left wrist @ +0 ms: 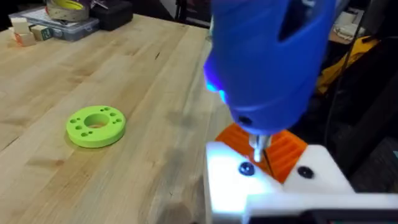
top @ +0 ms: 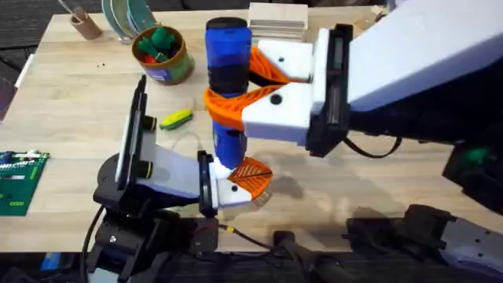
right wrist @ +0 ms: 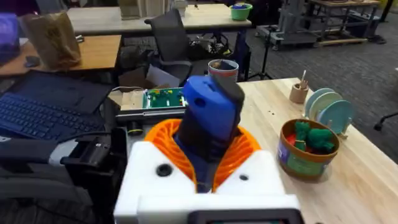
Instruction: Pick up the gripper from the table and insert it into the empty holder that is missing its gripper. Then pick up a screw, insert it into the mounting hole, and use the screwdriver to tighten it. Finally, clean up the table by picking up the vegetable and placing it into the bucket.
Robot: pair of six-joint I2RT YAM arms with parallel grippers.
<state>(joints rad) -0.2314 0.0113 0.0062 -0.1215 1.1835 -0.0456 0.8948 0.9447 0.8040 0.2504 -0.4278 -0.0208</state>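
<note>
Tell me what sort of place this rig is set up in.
Probably a robotics lab or workshop. The right wrist view shows a green circuit board beside the wooden table, an office chair, and more workbenches behind.

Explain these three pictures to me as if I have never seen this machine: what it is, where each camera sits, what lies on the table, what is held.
These are two robot arms at a wooden table. One camera looks down from above; one rides on each wrist. The right tool, white with orange pads, is shut on the blue screwdriver, held upright. Its metal tip points down at the left tool, beside a screw in the white holder. On the table lie a yellow-and-green toy vegetable, a golden tin bucket holding other toys, a green ring and a circuit board.
</note>
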